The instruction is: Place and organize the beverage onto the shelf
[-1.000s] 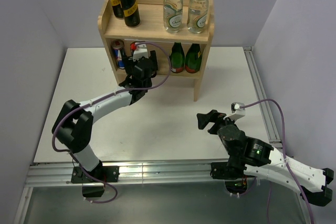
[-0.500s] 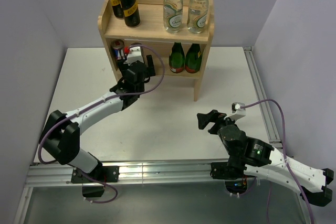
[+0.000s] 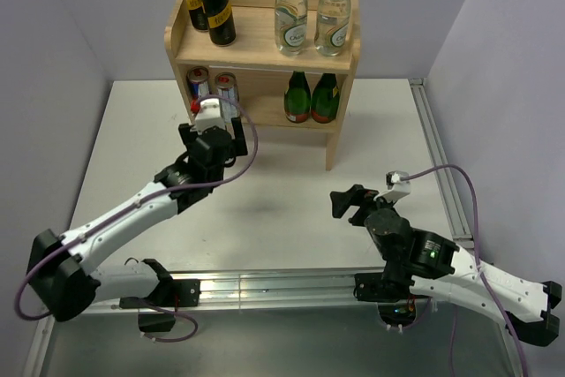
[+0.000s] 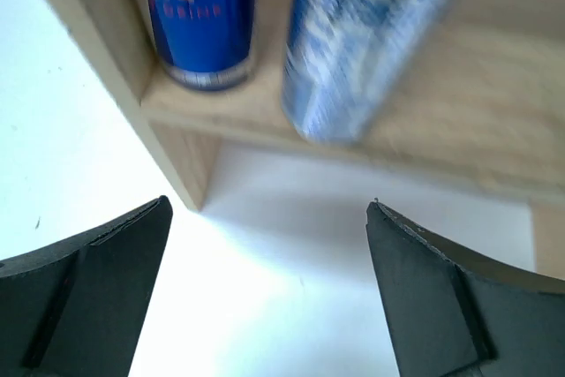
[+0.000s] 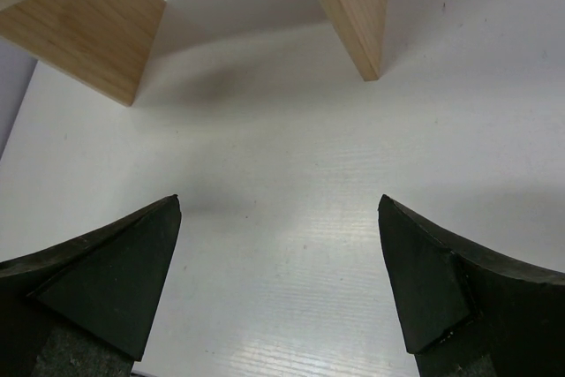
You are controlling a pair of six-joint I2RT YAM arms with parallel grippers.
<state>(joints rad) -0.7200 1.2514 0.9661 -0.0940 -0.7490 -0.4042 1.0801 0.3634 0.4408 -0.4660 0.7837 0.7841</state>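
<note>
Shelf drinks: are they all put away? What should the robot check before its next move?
1. Two black cans standing on the shelf top board: ok.
2. Two clear bottles standing beside them on the top board: ok.
3. Two silver-blue cans on the lower board, left side: ok.
4. Left claw open and holding nothing: ok.
5. Left claw apart from the shelf front: ok.
6. Right claw open and empty, over the table: ok.
</note>
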